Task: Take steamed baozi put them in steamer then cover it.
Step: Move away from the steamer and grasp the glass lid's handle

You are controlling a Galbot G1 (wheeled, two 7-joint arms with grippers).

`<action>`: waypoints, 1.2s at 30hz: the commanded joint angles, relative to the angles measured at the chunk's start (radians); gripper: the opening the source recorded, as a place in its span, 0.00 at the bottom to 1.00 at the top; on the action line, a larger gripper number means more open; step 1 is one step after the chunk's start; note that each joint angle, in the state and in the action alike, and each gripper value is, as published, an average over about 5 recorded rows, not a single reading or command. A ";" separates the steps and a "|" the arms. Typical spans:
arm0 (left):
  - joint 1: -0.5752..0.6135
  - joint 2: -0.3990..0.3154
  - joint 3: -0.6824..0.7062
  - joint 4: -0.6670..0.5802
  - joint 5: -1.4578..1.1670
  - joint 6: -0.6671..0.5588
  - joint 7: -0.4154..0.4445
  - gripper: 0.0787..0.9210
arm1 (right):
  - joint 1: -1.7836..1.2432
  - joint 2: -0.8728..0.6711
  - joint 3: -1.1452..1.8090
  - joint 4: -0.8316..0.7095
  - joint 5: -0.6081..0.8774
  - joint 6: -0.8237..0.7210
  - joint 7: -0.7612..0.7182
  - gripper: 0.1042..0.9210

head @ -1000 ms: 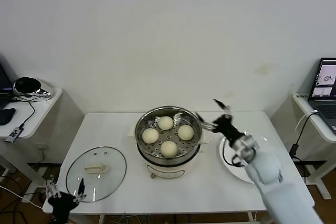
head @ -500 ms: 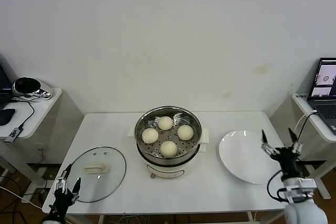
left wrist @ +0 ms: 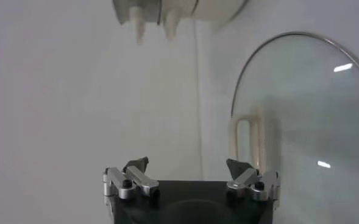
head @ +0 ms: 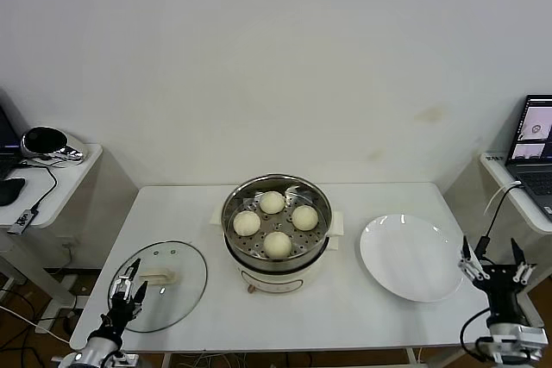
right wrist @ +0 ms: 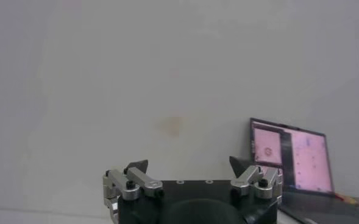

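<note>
**All four buns in the pot, lid off to the side**

So here's the scene: the steamer (head: 276, 228) sits dead center in the head view, on the white table (head: 345, 316), and the four steamed baozi (head: 276, 223) are lying on its perforated tray in a little diamond. No cover on it. The glass lid (head: 159, 284) lies flat on the table at lower left of the frame, well apart from the pot, handle up. At lower right there's a white plate (head: 409, 257) just beside the steamer.

The left gripper (head: 128, 290) hangs over the near edge of the lid at the bottom left, fingers spread, holding nothing. The right gripper (head: 496, 263) is down at the bottom right corner, past the plate's edge, fingers also spread wide and empty. Its wrist view just shows the wall and a laptop (right wrist: 292, 163).
</note>
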 commanded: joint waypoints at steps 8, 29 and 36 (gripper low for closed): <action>-0.171 0.030 0.094 0.147 0.029 -0.009 -0.003 0.88 | -0.054 0.038 0.048 0.023 -0.009 0.013 0.009 0.88; -0.260 0.014 0.111 0.287 -0.016 -0.014 -0.010 0.69 | -0.059 0.048 0.045 0.032 0.002 0.005 0.013 0.88; -0.263 0.005 0.105 0.314 -0.024 -0.038 -0.044 0.45 | -0.064 0.046 0.042 0.042 0.011 0.000 0.019 0.88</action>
